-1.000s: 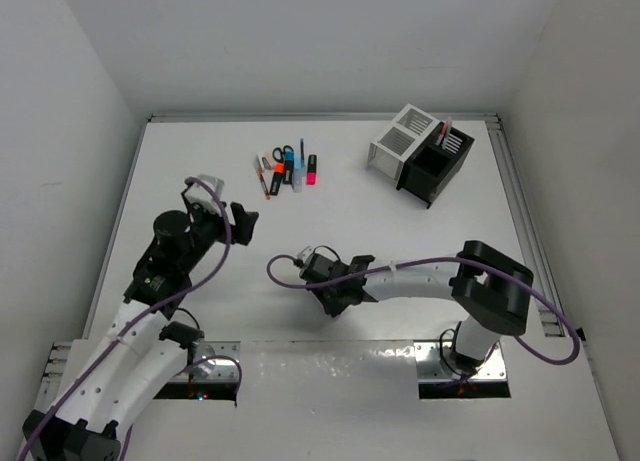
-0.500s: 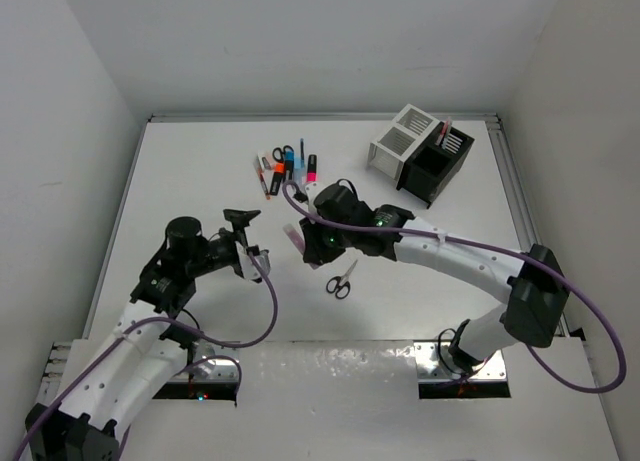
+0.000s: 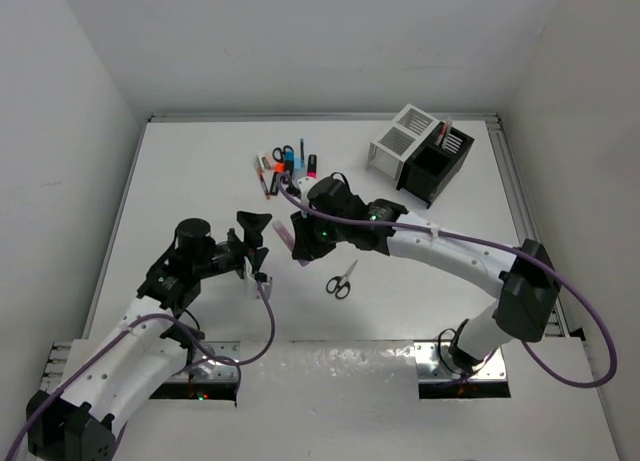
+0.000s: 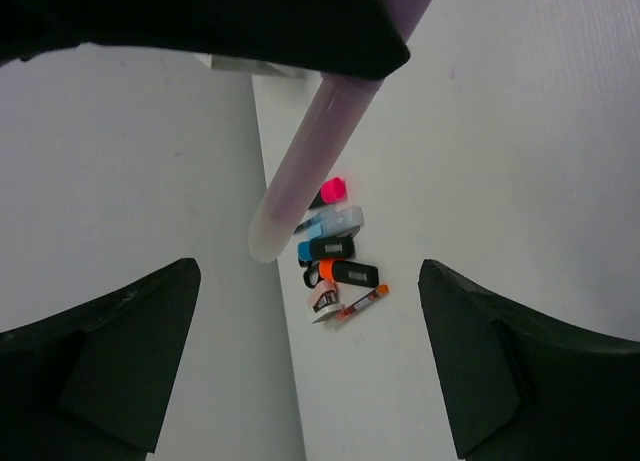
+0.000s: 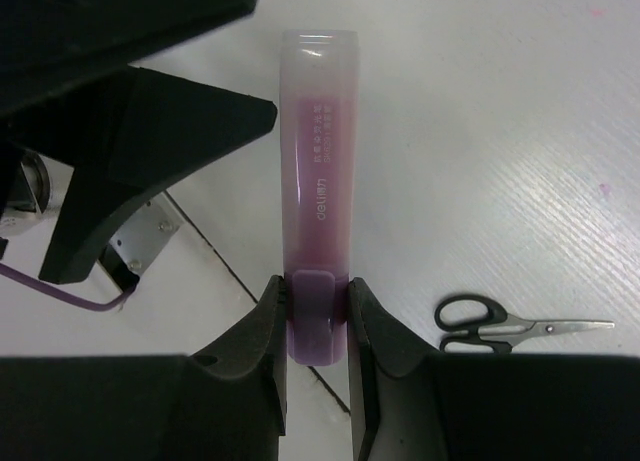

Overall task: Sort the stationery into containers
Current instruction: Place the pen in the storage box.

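My right gripper (image 5: 317, 311) is shut on the base of a lilac bar (image 5: 318, 181) and holds it above the table; from above the lilac bar (image 3: 289, 235) points left out of the right gripper (image 3: 301, 241). My left gripper (image 3: 258, 249) stands open just left of the bar's tip. In the left wrist view the lilac bar (image 4: 310, 166) hangs ahead of the wide-apart fingers (image 4: 110, 351), not between them. A pile of pens and markers (image 3: 285, 168) lies at the back. Small black-handled scissors (image 3: 342, 279) lie on the table. The white container (image 3: 395, 144) and black container (image 3: 437, 161) stand back right.
A pink pen stands in the black container's back compartment (image 3: 445, 133). The two arms meet over the table's middle. Walls close in the table on the left, back and right. The scissors (image 5: 520, 328) lie right of the held bar.
My right gripper has moved from the near middle towards the back left with the lilac bar, leaving the scissors in plain view. My left gripper has swung right towards the bar and opened wider.
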